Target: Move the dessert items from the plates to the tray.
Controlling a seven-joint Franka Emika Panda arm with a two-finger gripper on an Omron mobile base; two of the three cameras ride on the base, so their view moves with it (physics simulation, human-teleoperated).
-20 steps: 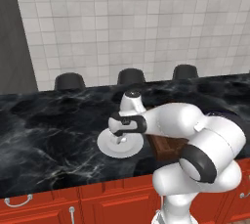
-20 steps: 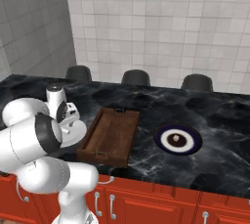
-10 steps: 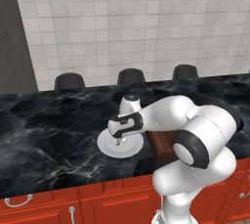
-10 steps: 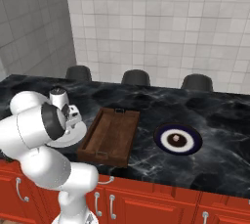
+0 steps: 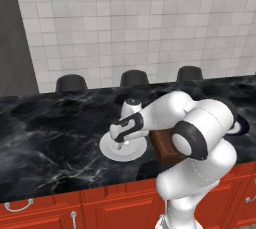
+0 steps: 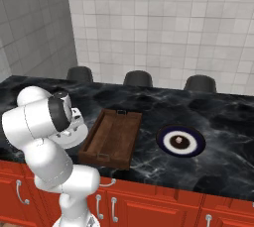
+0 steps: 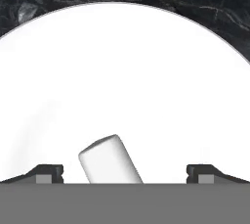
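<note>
On the black marble worktop (image 6: 228, 122), the brown tray (image 6: 112, 138) is lying near the front edge beside the white plate (image 5: 107, 148), where the tool (image 7: 125, 171) is hovering, fingers apart, over the white oblong (image 7: 109, 160).

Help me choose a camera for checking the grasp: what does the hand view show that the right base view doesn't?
Hand view: a stubby white dessert piece lying on the white plate, between the spread fingertips. Right base view: the empty wooden tray and the navy-rimmed plate, a brown spot at its centre. Both show the black marble counter.
</note>
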